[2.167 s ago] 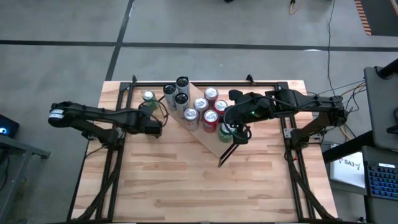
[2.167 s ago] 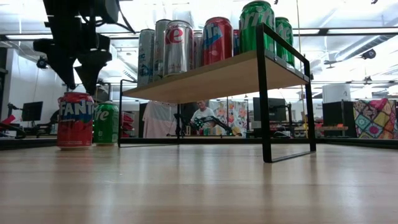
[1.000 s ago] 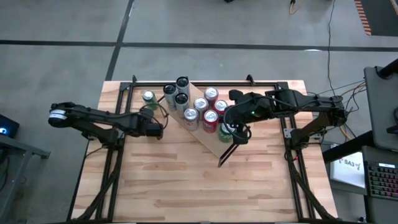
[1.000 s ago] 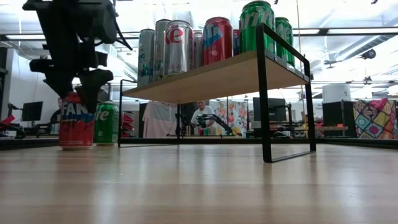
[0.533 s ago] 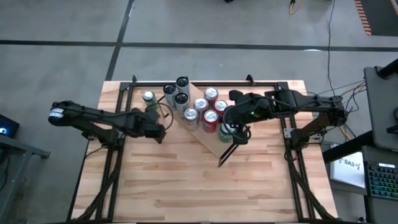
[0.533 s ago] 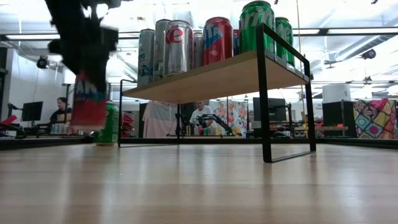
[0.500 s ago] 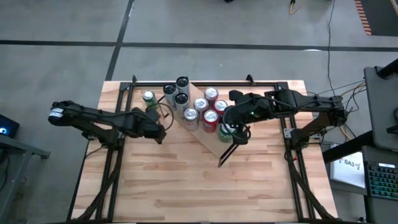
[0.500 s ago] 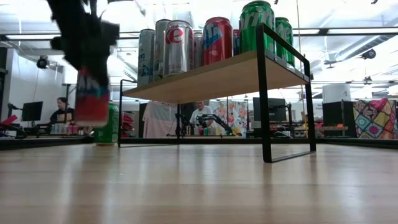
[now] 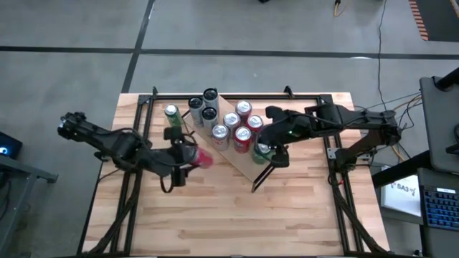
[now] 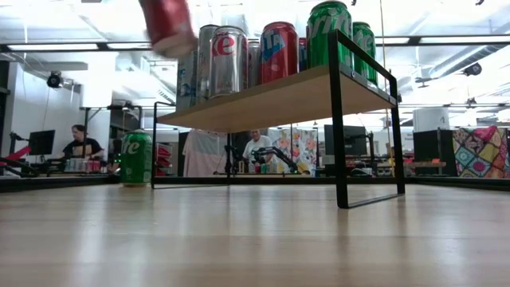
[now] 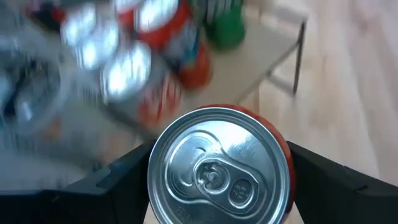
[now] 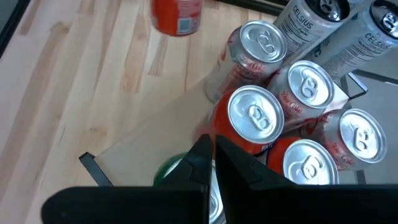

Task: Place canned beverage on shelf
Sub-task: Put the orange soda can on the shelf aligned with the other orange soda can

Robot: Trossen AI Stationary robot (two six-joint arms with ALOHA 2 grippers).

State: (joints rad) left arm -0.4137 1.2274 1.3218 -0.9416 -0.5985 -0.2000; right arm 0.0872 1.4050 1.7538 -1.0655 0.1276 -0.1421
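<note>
The red canned beverage (image 9: 200, 158) is in the air, clear of the surface, gripped at its sides by the left hand (image 9: 188, 159); it tilts in the low view, its silver lid and pull tab intact (seen close in the left wrist view). It hangs just beside the shelf (image 9: 244, 166), a light-wood board on thin black end frames, carrying upright cans.

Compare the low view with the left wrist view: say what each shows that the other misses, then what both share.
Only the low view: a green can standing on the tabletop beside the shelf, and people in the room behind. Only the left wrist view: the left gripper with its fingers either side of the red can, and that can's silver top with its tab. Both: the lifted red can and the cans already on the shelf.
</note>
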